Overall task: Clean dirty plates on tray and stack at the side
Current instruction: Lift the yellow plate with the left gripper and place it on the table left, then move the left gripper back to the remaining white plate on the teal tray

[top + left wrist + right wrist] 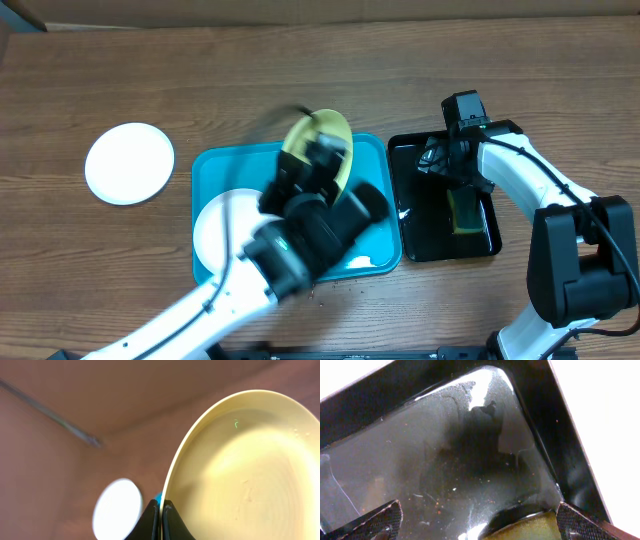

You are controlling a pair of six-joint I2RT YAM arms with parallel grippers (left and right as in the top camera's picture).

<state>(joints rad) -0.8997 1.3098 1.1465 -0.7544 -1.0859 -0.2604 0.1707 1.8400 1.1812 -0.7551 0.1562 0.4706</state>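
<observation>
On the wooden bench the turquoise tray is seen at the centre, and a smaller black tray, wet inside, is set just to its right. One white plate is laid on the bare bench well to the left; it is judged to be the start of the stack. A second white plate is seen in the tray's near left part, partly hidden by the left arm. The pale yellow-green plate is held tilted on edge above the tray's far side, its rim pinched by the narrowly clamped left end effector. No smear can be made out on its face. A sponge is found in the black tray, beneath the right end effector, which is spread wide with nothing held. Two plates are judged to be left, and the tray is crowded by the left arm.
</observation>
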